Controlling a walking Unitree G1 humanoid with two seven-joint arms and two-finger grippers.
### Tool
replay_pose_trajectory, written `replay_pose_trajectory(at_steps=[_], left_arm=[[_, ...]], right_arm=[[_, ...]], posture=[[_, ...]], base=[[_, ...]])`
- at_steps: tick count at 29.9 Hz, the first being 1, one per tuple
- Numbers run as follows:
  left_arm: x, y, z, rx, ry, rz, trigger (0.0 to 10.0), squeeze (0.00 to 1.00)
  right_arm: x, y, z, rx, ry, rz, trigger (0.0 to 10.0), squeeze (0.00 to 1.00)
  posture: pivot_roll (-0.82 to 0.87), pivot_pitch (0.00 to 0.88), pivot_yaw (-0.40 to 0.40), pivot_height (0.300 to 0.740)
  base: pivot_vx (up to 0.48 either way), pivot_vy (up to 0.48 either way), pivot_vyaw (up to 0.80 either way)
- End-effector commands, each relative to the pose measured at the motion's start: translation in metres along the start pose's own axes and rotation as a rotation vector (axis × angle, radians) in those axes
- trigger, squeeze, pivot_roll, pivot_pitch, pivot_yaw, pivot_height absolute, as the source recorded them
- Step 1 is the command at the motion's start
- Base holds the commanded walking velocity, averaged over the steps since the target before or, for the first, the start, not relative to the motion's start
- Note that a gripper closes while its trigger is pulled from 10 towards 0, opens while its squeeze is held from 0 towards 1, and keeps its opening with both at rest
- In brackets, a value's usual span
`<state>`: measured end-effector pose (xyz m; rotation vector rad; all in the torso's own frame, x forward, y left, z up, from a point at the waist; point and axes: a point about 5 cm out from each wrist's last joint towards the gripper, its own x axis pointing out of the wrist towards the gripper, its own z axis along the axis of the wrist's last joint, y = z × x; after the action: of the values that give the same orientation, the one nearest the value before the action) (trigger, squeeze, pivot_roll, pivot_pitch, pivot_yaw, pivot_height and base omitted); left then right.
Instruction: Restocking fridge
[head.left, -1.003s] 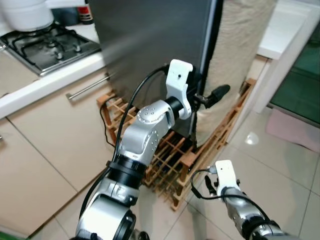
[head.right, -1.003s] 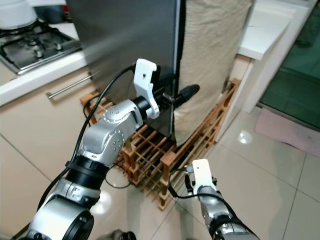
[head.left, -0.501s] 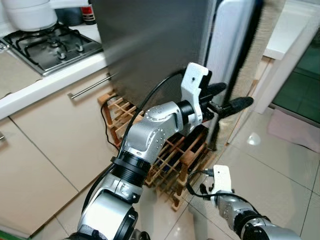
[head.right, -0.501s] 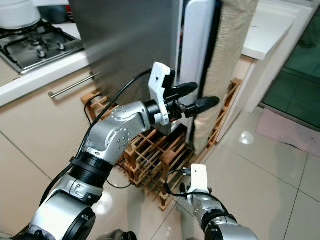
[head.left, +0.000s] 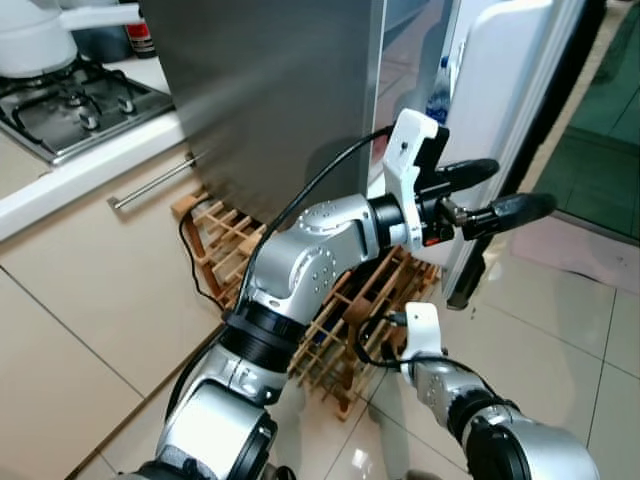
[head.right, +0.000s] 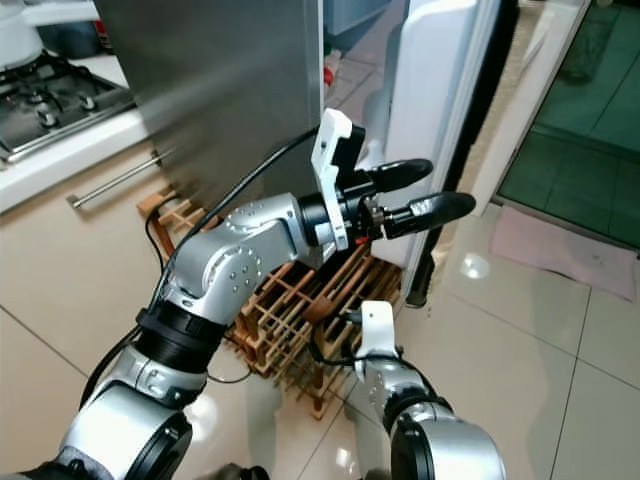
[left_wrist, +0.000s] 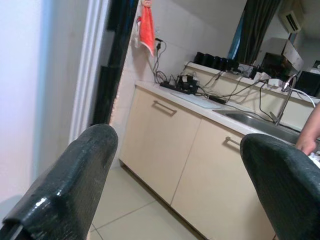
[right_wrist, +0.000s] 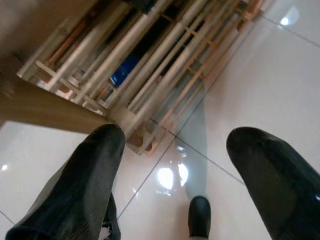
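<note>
1. The tall brushed-steel fridge filled the upper centre of the left eye view, its white-lined door swung open toward the upper right, with the door's dark outer edge running down to the glossy tiled floor.
2. The left gripper was raised at mid-frame right, just in front of the open door's inner face. Its two black fingers were spread wide with nothing between them: the upper finger lay over the white liner, the lower one reached past the door edge.
3. A gap showed between the fridge body's front edge and the door; in it a blue-labelled bottle sat on a door shelf, upper centre-right.
4. In the left wrist view the same fingers framed cream cabinets and a counter; part of a person's arm showed at the right edge.
5. The right gripper hung low, pointing at the floor, fingers wide apart and empty. Its white wrist mount sat at lower centre of the left eye view.
6. A wooden slatted wine rack lay at the fridge's foot, close beside the right wrist.
7. Open tile stretched across the lower right; a cream cabinet front with a steel bar handle bounded the left, under a gas hob at upper left.
</note>
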<state>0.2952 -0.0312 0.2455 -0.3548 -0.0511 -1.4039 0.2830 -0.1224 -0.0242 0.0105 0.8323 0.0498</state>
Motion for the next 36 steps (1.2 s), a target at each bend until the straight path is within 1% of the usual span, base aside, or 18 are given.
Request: replay_pose_trajectory(at_steps=[1,6,8,9,10,11,12,13,14,18,20,22,24,27,29,30,32,36], left_arm=[[0.003,-0.005,0.011,0.007,-0.032,-0.026,10.0,0.0],[-0.01,0.002,0.014,0.035,-0.03,0.032,10.0,0.0],[-0.02,0.01,0.016,0.068,-0.023,0.089,10.0,0.0],[-0.03,0.016,0.016,0.095,-0.019,0.146,10.0,0.0],[-0.03,0.016,0.016,0.095,-0.019,0.146,10.0,0.0],[-0.036,0.02,0.015,0.098,-0.017,0.176,10.0,0.0],[-0.042,0.023,0.014,0.092,-0.018,0.209,10.0,0.0],[-0.048,0.026,0.013,0.082,-0.021,0.242,10.0,0.0],[-0.053,0.029,0.012,0.075,-0.024,0.266,10.0,0.0],[-0.061,0.031,0.013,0.08,-0.035,0.319,10.0,0.0],[-0.07,0.037,0.01,0.089,-0.034,0.388,10.0,0.0],[-0.075,0.04,0.008,0.098,-0.03,0.421,10.0,0.0],[-0.086,0.051,0.0,0.126,-0.007,0.515,10.0,0.0],[-0.097,0.061,-0.009,0.161,0.022,0.622,10.0,0.0],[-0.105,0.066,-0.021,0.155,0.044,0.68,10.0,0.0],[-0.109,0.067,-0.029,0.13,0.058,0.698,10.0,0.0],[-0.111,0.067,-0.034,0.113,0.067,0.71,10.0,0.0],[-0.121,0.071,-0.048,0.115,0.108,0.754,10.0,0.0]], right_arm=[[0.0,0.003,0.003,-0.026,-0.012,0.034,10.0,0.0],[0.0,0.005,0.007,-0.073,-0.039,0.061,10.0,0.0],[0.0,0.006,0.01,-0.1,-0.062,0.069,10.0,0.0],[0.0,0.007,0.012,-0.133,-0.08,0.081,10.0,0.0],[0.0,0.007,0.012,-0.133,-0.08,0.081,10.0,0.0],[-0.004,-0.029,0.0,-0.13,-0.145,0.086,10.0,0.0],[-0.012,-0.055,-0.01,-0.142,-0.197,0.096,10.0,0.0],[-0.018,-0.072,-0.014,-0.165,-0.234,0.102,10.0,0.0],[-0.022,-0.081,-0.015,-0.187,-0.259,0.102,10.0,0.0],[-0.024,-0.082,-0.009,-0.207,-0.296,0.073,10.0,0.0],[-0.027,-0.087,-0.004,-0.233,-0.349,0.013,10.0,0.0],[-0.03,-0.091,-0.002,-0.249,-0.379,-0.02,10.0,0.0],[-0.035,-0.1,0.004,-0.256,-0.436,-0.084,10.0,0.0],[-0.04,-0.109,0.011,-0.245,-0.486,-0.129,10.0,0.0],[-0.043,-0.114,0.016,-0.241,-0.513,-0.16,10.0,0.0],[-0.044,-0.115,0.017,-0.247,-0.52,-0.173,10.0,0.0],[-0.045,-0.117,0.018,-0.251,-0.525,-0.182,10.0,0.0],[-0.047,-0.122,0.016,-0.26,-0.522,-0.205,10.0,0.0]], posture=[[-0.18,0.0,0.065,0.732],[-0.17,0.0,0.064,0.732],[-0.17,0.0,0.065,0.732],[-0.17,0.0,0.065,0.732],[-0.17,0.0,0.065,0.732],[-0.17,0.0,0.066,0.732],[-0.17,0.0,0.064,0.732],[-0.17,0.0,0.063,0.732],[-0.17,0.0,0.061,0.732],[-0.17,0.0,0.059,0.732],[-0.17,0.0,0.056,0.732],[-0.17,0.0,0.057,0.732],[-0.17,0.0,0.058,0.732],[-0.18,0.0,0.058,0.732],[-0.18,0.0,0.057,0.732],[-0.18,0.0,0.056,0.732],[-0.18,0.0,0.055,0.732],[-0.18,0.0,0.05,0.732]], base=[[0.0,0.0,0.0],[0.0,0.0,0.0],[0.0,0.0,0.0],[0.0,0.0,0.0],[0.0,0.0,0.0],[0.0,0.0,0.0],[0.0,0.0,0.0],[0.0,0.0,0.0],[0.0,0.0,0.0],[0.0,0.0,0.0],[0.0,0.0,0.0],[0.0,0.0,0.0],[0.0,0.0,0.0],[0.0,0.0,0.0],[0.0,0.0,0.0],[0.0,0.0,0.0],[0.0,0.0,0.0],[0.0,0.0,0.0]])
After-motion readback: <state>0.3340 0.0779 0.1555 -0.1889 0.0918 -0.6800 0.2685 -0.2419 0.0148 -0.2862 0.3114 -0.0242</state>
